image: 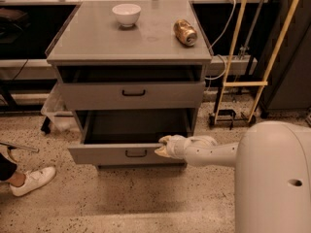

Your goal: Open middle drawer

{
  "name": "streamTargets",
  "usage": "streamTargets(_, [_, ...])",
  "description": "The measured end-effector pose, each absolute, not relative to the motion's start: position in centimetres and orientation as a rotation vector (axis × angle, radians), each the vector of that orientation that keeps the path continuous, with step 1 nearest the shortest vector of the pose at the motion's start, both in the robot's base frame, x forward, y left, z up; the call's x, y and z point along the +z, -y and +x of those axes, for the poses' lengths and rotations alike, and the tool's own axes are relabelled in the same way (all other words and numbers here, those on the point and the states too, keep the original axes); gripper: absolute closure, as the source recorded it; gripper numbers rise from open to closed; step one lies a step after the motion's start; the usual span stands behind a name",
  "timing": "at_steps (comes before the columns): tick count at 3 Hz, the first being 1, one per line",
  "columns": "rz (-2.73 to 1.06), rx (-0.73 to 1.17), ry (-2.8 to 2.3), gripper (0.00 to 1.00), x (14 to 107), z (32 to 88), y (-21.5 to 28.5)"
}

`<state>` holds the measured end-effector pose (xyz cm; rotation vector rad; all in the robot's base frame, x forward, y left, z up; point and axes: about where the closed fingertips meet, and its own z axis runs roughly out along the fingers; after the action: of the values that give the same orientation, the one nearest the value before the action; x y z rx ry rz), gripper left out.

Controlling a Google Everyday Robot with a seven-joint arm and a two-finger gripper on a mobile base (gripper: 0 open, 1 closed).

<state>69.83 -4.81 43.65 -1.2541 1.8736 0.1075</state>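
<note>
Robot body: a smooth, rounded white plastic shell (272,178) fills the lower right corner of the frame.
Arm: a pale, tube-shaped white arm (214,153) reaches left from the shell, roughly level, toward the centre of the frame.
Gripper: the cream-tipped gripper (162,147) sits at the top rim of a drawer front, just right of its handle; whether it is clenched or released cannot be told.
Middle drawer: the wide grey metal drawer with a low front panel (107,154) is pulled out, low in the centre, showing a deep, plain, dark tray.
Handle: a small black bracket handle (136,153) sits at the centre of that panel.
Floor: speckled beige terrazzo floor (121,203).
Shoe: a white sneaker (29,181) at the lower left edge.
Upper drawer: the taller-fronted grey drawer (97,95) with a matching handle, above, with a dark gap over it.
Bin: a clear plastic bin (56,113) on the floor left of the drawers.
Desk: the flat, matte grey desk (97,42) tops the drawers.
Bowl: a round white ceramic bowl (126,13) stands upright at the back centre of the desk.
Can: a dented golden metal can (185,31) lies on its side at the back right, well apart from the bowl.
Frame: a yellow tubular frame (243,84) stands at the upper right.
</note>
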Motion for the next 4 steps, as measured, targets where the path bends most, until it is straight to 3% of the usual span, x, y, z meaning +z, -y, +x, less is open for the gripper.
streamTargets(4, [-1.237, 0.121, -1.887, 1.00, 43.5, 67.8, 5.3])
